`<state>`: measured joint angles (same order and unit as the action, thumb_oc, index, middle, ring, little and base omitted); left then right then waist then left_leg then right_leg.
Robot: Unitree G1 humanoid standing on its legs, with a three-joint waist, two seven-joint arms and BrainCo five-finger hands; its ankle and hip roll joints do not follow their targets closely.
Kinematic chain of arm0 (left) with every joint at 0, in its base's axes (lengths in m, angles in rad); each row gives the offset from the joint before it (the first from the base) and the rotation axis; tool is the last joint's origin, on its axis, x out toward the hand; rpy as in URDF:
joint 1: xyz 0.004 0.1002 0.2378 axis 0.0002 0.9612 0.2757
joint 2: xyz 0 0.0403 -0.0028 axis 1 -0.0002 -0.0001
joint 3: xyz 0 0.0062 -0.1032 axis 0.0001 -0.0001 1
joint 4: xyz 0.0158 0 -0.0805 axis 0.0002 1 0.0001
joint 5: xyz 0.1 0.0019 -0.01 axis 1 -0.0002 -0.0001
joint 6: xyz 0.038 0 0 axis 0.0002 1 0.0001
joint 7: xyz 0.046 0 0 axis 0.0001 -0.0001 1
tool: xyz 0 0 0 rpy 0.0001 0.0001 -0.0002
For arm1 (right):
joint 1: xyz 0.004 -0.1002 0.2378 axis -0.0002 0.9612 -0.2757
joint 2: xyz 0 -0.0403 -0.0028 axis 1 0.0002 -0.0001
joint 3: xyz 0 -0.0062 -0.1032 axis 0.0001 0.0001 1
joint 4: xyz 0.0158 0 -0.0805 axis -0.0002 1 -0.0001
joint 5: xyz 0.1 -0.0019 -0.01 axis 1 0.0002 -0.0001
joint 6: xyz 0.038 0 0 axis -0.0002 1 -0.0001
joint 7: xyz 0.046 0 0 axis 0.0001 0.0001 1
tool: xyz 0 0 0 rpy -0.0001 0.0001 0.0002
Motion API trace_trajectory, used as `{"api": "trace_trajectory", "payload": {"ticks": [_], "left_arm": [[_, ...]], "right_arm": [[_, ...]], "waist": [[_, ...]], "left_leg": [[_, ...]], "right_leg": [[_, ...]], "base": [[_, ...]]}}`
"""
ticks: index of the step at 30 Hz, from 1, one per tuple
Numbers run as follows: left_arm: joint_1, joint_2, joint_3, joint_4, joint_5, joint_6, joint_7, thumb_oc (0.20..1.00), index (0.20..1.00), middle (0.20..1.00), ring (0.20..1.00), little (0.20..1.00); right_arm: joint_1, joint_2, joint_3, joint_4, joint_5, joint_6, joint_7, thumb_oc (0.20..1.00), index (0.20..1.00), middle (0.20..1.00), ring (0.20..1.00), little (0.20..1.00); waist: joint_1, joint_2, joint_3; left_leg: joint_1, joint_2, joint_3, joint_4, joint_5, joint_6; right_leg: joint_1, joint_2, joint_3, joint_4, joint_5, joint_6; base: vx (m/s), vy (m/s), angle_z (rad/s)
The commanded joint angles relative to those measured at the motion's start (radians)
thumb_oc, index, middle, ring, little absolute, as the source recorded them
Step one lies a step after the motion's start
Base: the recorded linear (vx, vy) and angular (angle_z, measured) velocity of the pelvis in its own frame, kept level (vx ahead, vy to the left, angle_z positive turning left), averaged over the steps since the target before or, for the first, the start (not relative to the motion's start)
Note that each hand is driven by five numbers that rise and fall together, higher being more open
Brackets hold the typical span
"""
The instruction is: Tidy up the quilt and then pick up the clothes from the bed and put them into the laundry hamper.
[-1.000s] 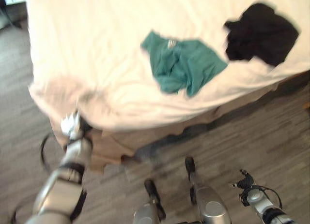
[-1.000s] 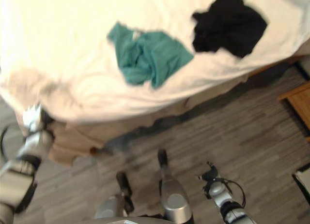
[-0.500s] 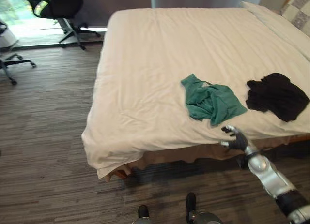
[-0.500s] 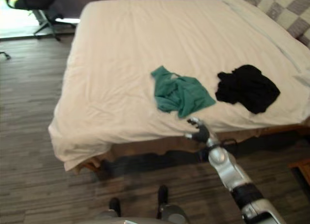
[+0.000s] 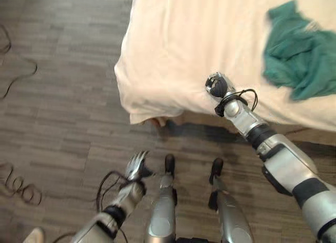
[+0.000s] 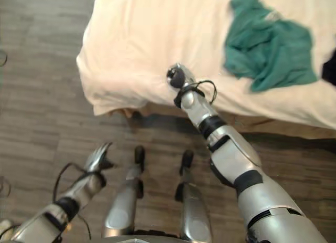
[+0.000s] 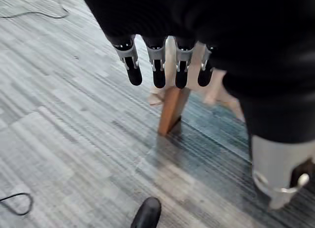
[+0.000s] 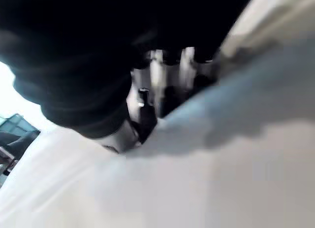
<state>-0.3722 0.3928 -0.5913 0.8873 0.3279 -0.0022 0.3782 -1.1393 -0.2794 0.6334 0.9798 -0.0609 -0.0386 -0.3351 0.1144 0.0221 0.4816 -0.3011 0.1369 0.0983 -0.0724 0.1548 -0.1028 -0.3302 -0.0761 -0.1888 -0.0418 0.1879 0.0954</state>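
The left hand [image 5: 136,167] hung low over the wooden floor [image 5: 58,122], well clear of the bed, its fingers [image 7: 158,70] straight and relaxed with nothing in them; in its wrist view a wooden bed leg [image 7: 172,110] stood on the floor past the fingertips. To its right the cream quilt [image 5: 184,49] covered the bed, its near left corner drooping over the bed's edge toward the floor. The right hand [image 5: 216,85] lay at the quilt's near edge, not far from that corner, knuckles up against the cloth (whether the fingers were curled into the fabric or only pressed on it I could not tell; its wrist view was too close and dim to settle it). Further right, the green garment [image 5: 296,56] lay crumpled on top of the quilt near the bed's near edge, its long axis running roughly from the far left to the near right. At the right border of the right eye view a sliver of dark clothing [image 6: 329,67] showed on the quilt.
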Motion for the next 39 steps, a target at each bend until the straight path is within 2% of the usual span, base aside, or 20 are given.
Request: {"api": "trace_trajectory", "payload": {"ticks": [1,3,4,6,7,9,12,14,16,17,20,23,26,28,32,34,36,37,38,39], "left_arm": [[-0.036,0.033,-0.004,0.033,-0.009,-0.008,0.053,1.000,1.000,1.000,1.000,1.000],[-0.035,0.007,-0.005,0.048,-0.004,-0.005,0.052,1.000,1.000,1.000,1.000,1.000],[0.006,-0.016,-0.001,0.081,0.006,0.003,0.040,1.000,1.000,1.000,1.000,1.000],[0.040,-0.028,0.001,0.124,0.019,0.007,0.029,1.000,1.000,1.000,1.000,1.000],[0.040,-0.028,0.001,0.124,0.019,0.007,0.029,1.000,1.000,1.000,1.000,1.000],[0.089,-0.045,0.015,0.179,0.033,0.010,0.006,1.000,1.000,1.000,1.000,1.000],[0.105,-0.046,0.029,0.208,0.040,0.017,-0.004,1.000,1.000,1.000,1.000,1.000],[0.106,-0.035,0.058,0.250,0.026,0.033,0.000,1.000,1.000,1.000,1.000,1.000],[0.099,-0.027,0.068,0.259,0.022,0.035,0.003,1.000,1.000,1.000,1.000,1.000],[0.089,-0.018,0.080,0.261,0.016,0.035,0.004,1.000,1.000,1.000,1.000,1.000],[0.068,-0.014,0.085,0.248,0.002,0.026,0.005,1.000,1.000,1.000,1.000,1.000],[0.059,-0.015,0.075,0.228,-0.008,0.020,0.005,1.000,1.000,1.000,1.000,1.000],[0.050,-0.014,0.071,0.208,-0.014,0.020,0.001,1.000,1.000,1.000,1.000,1.000],[0.038,-0.029,0.084,0.190,-0.050,0.023,-0.007,1.000,1.000,1.000,1.000,1.000],[0.013,-0.067,0.145,0.169,-0.145,0.020,-0.001,1.000,1.000,1.000,1.000,1.000],[-0.012,-0.099,0.172,0.179,-0.168,0.028,-0.016,1.000,1.000,1.000,1.000,1.000],[-0.010,-0.107,0.174,0.187,-0.162,0.030,-0.023,1.000,1.000,1.000,1.000,1.000],[-0.008,-0.114,0.176,0.200,-0.153,0.033,-0.029,1.000,1.000,1.000,1.000,1.000],[-0.002,-0.113,0.177,0.207,-0.151,0.038,-0.033,1.000,1.000,1.000,1.000,1.000],[-0.001,-0.109,0.182,0.229,-0.150,0.046,-0.038,1.000,1.000,1.000,1.000,1.000]], "right_arm": [[0.057,0.008,0.044,0.092,0.049,0.035,0.051,0.200,0.200,0.200,0.200,0.200],[0.139,0.065,0.032,0.110,0.087,0.036,0.074,0.200,0.200,0.200,0.200,0.200],[0.244,0.136,0.078,0.090,0.106,0.044,0.154,0.200,0.200,0.200,0.200,0.200],[0.329,0.181,0.158,0.033,0.117,0.038,0.254,0.200,0.200,0.200,0.200,0.200],[0.329,0.181,0.158,0.033,0.117,0.038,0.254,0.200,0.200,0.200,0.200,0.200],[0.456,0.204,0.240,-0.114,0.211,0.013,0.359,0.200,0.200,0.200,0.200,0.200],[0.462,0.192,0.260,-0.241,0.287,-0.013,0.383,0.200,0.200,0.200,0.200,0.200],[0.388,0.136,0.209,-0.408,0.373,-0.066,0.338,0.200,0.200,0.200,0.200,0.200],[0.350,0.104,0.174,-0.449,0.390,-0.091,0.306,0.200,0.200,0.200,0.200,0.200],[0.272,0.021,0.089,-0.520,0.396,-0.132,0.240,0.200,0.200,0.200,0.200,0.200],[0.185,-0.124,-0.079,-0.531,0.405,-0.180,0.102,0.200,0.200,0.200,0.200,0.200],[0.156,-0.191,-0.164,-0.453,0.423,-0.180,0.030,0.200,0.200,0.200,0.200,0.200],[0.155,-0.214,-0.197,-0.357,0.430,-0.157,-0.009,0.200,0.200,0.200,0.200,0.200],[0.215,-0.214,-0.276,-0.192,0.496,-0.124,-0.020,0.200,0.200,0.200,0.200,0.200],[0.425,-0.193,-0.392,-0.151,0.510,-0.100,-0.031,0.200,0.200,0.200,0.200,0.200],[0.696,-0.132,-0.498,-0.169,0.501,-0.102,-0.016,0.200,0.200,0.200,0.200,0.200],[0.773,-0.116,-0.544,-0.160,0.504,-0.105,-0.014,0.200,0.200,0.200,0.200,0.200],[0.843,-0.102,-0.588,-0.143,0.514,-0.111,-0.011,0.222,0.222,0.222,0.222,0.222],[0.889,-0.078,-0.604,-0.132,0.516,-0.106,-0.007,1.000,1.000,1.000,1.000,1.000],[0.908,-0.067,-0.619,-0.081,0.523,-0.099,0.001,1.000,1.000,1.000,1.000,1.000]], "waist": [[0.030,-0.003,0.025],[0.028,0.003,0.028],[0.027,0.007,0.019],[0.023,0.004,0.002],[0.022,0.004,0.001],[0.016,-0.010,-0.019],[0.011,-0.021,-0.031],[-0.002,-0.032,-0.025],[-0.008,-0.036,-0.021],[-0.023,-0.038,-0.001],[-0.054,-0.022,0.036],[-0.079,-0.005,0.038],[-0.090,0.003,0.038],[-0.108,0.009,0.038],[-0.137,0.007,0.038],[-0.195,-0.009,0.038],[-0.212,-0.013,0.030],[-0.236,-0.014,0.008],[-0.255,-0.015,0.000],[-0.259,-0.014,-0.016]], "left_leg": [[0.042,0.009,-0.009,0.090,-0.102,-0.013],[0.046,0.004,-0.010,0.086,-0.103,-0.010],[0.060,0.001,-0.010,0.077,-0.107,-0.010],[0.071,0.000,-0.008,0.069,-0.106,-0.011],[0.070,0.000,-0.008,0.069,-0.106,-0.011],[0.101,0.002,-0.003,0.072,-0.123,-0.013],[0.111,0.002,0.000,0.086,-0.135,-0.012],[0.116,0.010,0.011,0.124,-0.159,-0.012],[0.107,0.012,0.016,0.141,-0.163,-0.011],[0.081,0.017,0.024,0.179,-0.174,-0.011],[0.033,0.018,0.034,0.220,-0.183,-0.012],[-0.020,0.016,0.048,0.244,-0.186,-0.015],[-0.058,0.021,0.054,0.278,-0.198,-0.012],[-0.083,0.023,0.068,0.318,-0.217,-0.005],[-0.055,0.023,0.092,0.303,-0.223,-0.002],[0.018,0.015,0.127,0.255,-0.225,-0.002],[0.059,0.010,0.141,0.220,-0.219,0.001],[0.097,0.006,0.165,0.177,-0.212,0.005],[0.126,0.009,0.189,0.141,-0.208,0.008],[0.166,0.024,0.252,0.100,-0.198,0.005]], "right_leg": [[0.075,-0.089,-0.001,0.069,-0.158,0.094],[0.078,-0.091,-0.002,0.065,-0.161,0.092],[0.091,-0.093,-0.004,0.063,-0.168,0.091],[0.099,-0.094,-0.003,0.061,-0.171,0.088],[0.098,-0.094,-0.003,0.061,-0.170,0.088],[0.124,-0.094,0.002,0.064,-0.182,0.086],[0.131,-0.097,0.008,0.071,-0.185,0.085],[0.127,-0.098,0.019,0.108,-0.202,0.082],[0.113,-0.099,0.025,0.124,-0.204,0.082],[0.077,-0.105,0.036,0.156,-0.209,0.081],[0.021,-0.113,0.049,0.187,-0.209,0.082],[-0.042,-0.116,0.060,0.213,-0.209,0.083],[-0.087,-0.116,0.070,0.245,-0.216,0.081],[-0.124,-0.110,0.088,0.284,-0.223,0.078],[-0.116,-0.106,0.099,0.267,-0.218,0.080],[-0.056,-0.101,0.117,0.193,-0.202,0.089],[-0.029,-0.101,0.123,0.173,-0.195,0.094],[-0.023,-0.103,0.117,0.173,-0.183,0.103],[-0.031,-0.111,0.098,0.194,-0.167,0.109],[-0.039,-0.141,-0.007,0.231,-0.159,0.113]], "base": [[-0.05,0.016,-0.06],[0.00,0.029,-0.07],[0.03,0.029,-0.03],[0.02,0.013,0.01],[0.02,0.005,0.06],[0.04,-0.008,0.01],[0.01,-0.006,0.00],[-0.04,-0.007,0.00],[-0.08,0.002,-0.05],[-0.12,-0.008,-0.11],[-0.10,-0.006,-0.23],[-0.05,0.014,-0.12],[-0.04,0.013,-0.12],[-0.01,0.030,-0.24],[0.03,0.024,-0.18],[0.06,0.047,-0.16],[0.11,0.060,-0.25],[0.15,0.103,-0.34],[0.13,0.153,-0.32],[0.16,0.209,-0.45]]}}
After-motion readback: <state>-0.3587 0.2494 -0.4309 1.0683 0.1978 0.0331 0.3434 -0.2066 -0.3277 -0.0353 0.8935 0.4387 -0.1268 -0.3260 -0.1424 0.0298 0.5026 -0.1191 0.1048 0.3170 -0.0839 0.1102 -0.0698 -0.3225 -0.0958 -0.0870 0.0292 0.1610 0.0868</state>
